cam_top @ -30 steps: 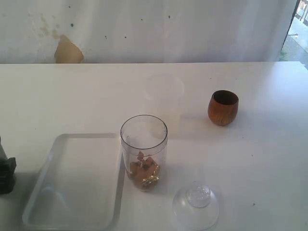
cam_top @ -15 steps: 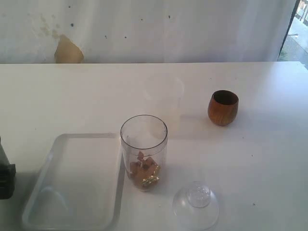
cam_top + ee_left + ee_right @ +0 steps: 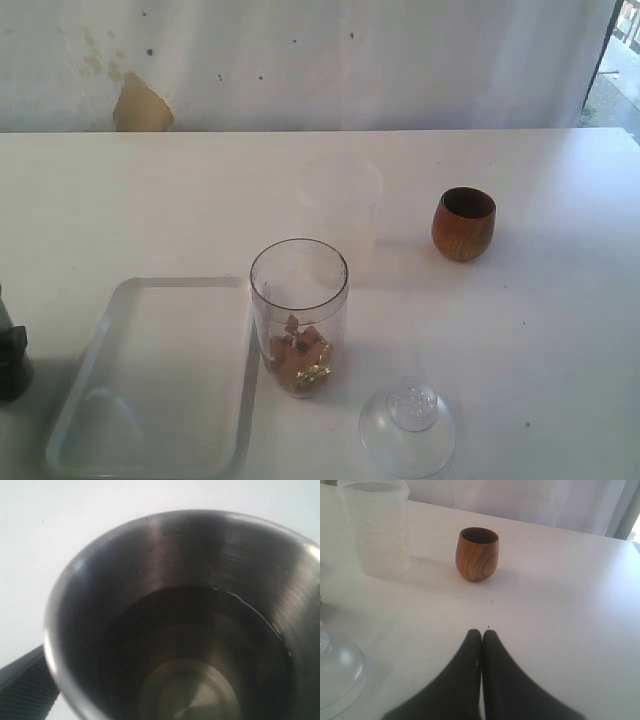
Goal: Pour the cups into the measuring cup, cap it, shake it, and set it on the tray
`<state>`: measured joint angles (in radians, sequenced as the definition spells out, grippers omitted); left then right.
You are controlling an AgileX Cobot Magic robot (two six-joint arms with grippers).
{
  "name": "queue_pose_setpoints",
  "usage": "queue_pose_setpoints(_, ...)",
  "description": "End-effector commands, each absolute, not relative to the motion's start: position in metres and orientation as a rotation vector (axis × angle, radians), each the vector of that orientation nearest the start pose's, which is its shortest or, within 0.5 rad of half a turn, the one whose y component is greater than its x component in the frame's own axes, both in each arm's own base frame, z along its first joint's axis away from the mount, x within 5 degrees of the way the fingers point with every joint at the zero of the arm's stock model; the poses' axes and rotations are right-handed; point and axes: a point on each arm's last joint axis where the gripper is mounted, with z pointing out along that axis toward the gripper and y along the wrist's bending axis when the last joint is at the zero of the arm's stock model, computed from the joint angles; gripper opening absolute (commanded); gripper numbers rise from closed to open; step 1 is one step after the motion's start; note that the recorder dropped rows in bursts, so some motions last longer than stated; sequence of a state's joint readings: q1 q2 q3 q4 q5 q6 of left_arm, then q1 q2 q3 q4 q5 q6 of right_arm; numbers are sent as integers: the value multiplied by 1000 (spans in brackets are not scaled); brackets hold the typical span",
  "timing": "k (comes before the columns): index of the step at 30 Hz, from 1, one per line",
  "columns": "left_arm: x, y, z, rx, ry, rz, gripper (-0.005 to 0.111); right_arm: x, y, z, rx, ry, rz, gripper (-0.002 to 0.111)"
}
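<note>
Your right fingers (image 3: 467, 680) are squeezed shut on nothing; the wooden cup (image 3: 477, 553) stands far in front of them, likely next to pour. The steel cup (image 3: 165, 580) by your left finger (image 3: 22, 695) has clear liquid in it; held or not, I cannot tell.

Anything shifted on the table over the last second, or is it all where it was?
Only the left arm, the dark shape at the exterior view's left edge, slid slightly further out of frame. Nothing was grasped or released in view. The measuring cup, wooden cup, dome cap and tray stayed put.
</note>
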<state>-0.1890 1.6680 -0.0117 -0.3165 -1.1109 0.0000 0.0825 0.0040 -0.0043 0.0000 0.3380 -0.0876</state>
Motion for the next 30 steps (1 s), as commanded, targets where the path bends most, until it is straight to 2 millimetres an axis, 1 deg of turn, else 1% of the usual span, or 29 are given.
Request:
queue_pose_setpoints(1,172,-6,109,-151,2032,83,105,53,4,183,-145,1814,-3,0)
queue_pose_setpoints(6,176,-8,108,-156,2057,75,105,53,4,183,-145,1814,-3,0)
queue_pose_setpoints(11,175,-8,105,-159,2086,72,105,53,4,183,-145,1814,-3,0)
queue_pose_setpoints(30,176,-8,106,-158,2073,73,105,53,4,183,-145,1814,-3,0)
